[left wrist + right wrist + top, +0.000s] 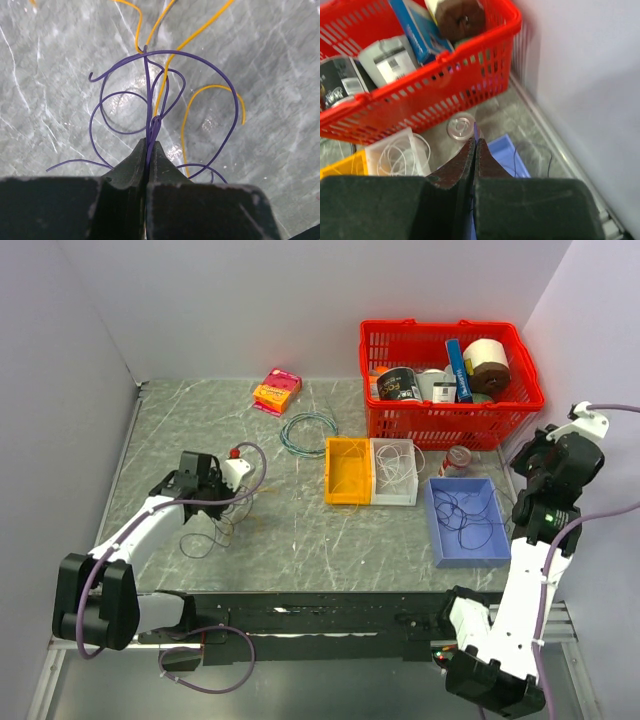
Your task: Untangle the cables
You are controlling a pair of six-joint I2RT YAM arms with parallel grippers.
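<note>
Tabletop of grey, white-veined finish filled the overhead view, boxed in by pale lilac walls at the left, far and right sides. A red basket of packets stood at the far right. Nearer lay a yellow tray, a clear tray and a blue tray, each with thin wire in it. A blue-green wire coil lay near a pink box. The cables lay loose on the table right under the tip of the left arm, well apart from the right arm.

In the left wrist view, the left gripper was pinched tight on a purple strand of the cables. Its loops fanned out just ahead of the fingertips, and orange-yellow strands lay beyond and to the right.

In the right wrist view, the right gripper was closed on a thin purple strand. It hung over the blue tray, with the basket ahead of it.
</note>
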